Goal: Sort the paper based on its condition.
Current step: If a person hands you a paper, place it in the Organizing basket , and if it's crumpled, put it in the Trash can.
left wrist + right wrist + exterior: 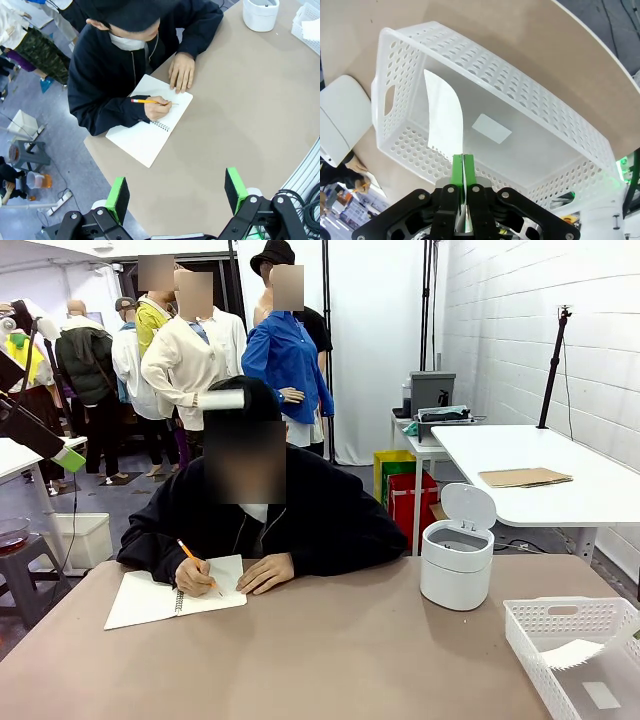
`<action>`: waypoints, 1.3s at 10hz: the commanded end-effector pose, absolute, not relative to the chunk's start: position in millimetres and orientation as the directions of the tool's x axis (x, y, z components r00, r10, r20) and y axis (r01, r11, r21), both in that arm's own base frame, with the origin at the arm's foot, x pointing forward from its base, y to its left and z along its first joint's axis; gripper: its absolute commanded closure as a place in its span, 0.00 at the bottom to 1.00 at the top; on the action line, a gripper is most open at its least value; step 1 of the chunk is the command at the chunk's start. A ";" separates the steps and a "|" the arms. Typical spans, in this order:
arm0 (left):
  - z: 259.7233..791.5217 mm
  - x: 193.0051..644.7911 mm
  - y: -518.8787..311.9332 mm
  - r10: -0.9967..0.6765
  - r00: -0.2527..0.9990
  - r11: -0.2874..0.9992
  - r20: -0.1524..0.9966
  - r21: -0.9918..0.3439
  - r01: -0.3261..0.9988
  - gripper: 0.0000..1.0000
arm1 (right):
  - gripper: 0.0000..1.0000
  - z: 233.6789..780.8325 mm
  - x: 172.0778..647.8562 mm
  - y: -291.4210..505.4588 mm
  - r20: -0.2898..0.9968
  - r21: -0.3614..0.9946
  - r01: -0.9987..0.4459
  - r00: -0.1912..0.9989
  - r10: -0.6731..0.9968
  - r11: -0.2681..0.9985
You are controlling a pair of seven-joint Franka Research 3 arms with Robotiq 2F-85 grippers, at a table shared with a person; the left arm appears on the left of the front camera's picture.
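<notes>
Paper (445,115) — one sheet — pinched in right claw (463,160) over one basket (495,70); left claw (176,179) spread.

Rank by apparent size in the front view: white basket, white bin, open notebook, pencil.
White basket (nearest the camera, cut off by the frame edge); open notebook and white bin, about alike, not ranked; pencil, smallest.

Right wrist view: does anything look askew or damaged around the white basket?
The thin white paper sheet bows in a curve over the white perforated plastic basket instead of lying flat. It is pinched edge-on by the shut right end effector. No tear or spill shows.
</notes>
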State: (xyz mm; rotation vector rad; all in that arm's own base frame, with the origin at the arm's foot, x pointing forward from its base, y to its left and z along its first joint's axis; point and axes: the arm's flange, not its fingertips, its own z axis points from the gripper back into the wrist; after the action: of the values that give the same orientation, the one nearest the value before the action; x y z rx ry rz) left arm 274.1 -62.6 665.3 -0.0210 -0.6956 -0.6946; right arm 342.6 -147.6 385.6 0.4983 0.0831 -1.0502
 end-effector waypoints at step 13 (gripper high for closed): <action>666.5 273.1 -61.7 -0.583 0.557 0.775 0.591 0.199 0.600 0.00 | 0.00 409.0 333.2 -144.0 -0.246 0.258 0.865 0.490 -0.836 0.431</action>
State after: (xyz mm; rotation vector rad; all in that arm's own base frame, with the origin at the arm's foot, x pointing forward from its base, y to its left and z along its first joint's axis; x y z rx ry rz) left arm 274.1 -62.6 665.3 -0.0210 -0.6955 -0.6946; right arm 340.2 -146.0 396.5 0.4439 0.0733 -1.0426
